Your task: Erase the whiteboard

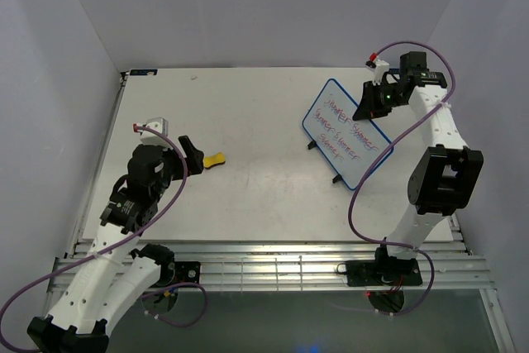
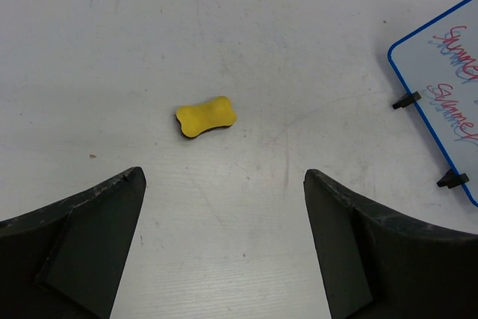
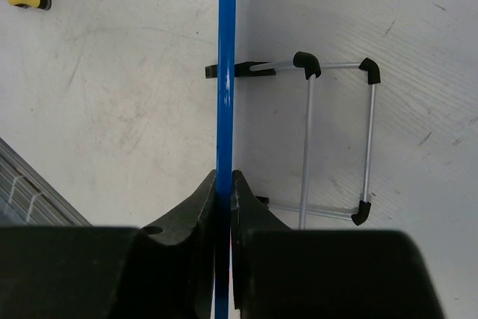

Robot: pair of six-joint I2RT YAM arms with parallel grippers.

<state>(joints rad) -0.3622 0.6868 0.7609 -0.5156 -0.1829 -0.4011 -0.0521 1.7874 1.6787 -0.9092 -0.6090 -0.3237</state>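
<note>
One whiteboard (image 1: 364, 159) with three written lines (image 1: 345, 131), one yellow sponge (image 1: 215, 159).

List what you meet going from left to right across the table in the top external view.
left gripper → yellow sponge → whiteboard → right gripper, clamped on the board's upper-right rim.

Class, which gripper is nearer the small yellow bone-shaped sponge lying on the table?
Left. The left gripper hangs open just short of the small yellow bone-shaped sponge; the right gripper is far off, shut on the edge of the blue-rimmed white whiteboard.
</note>
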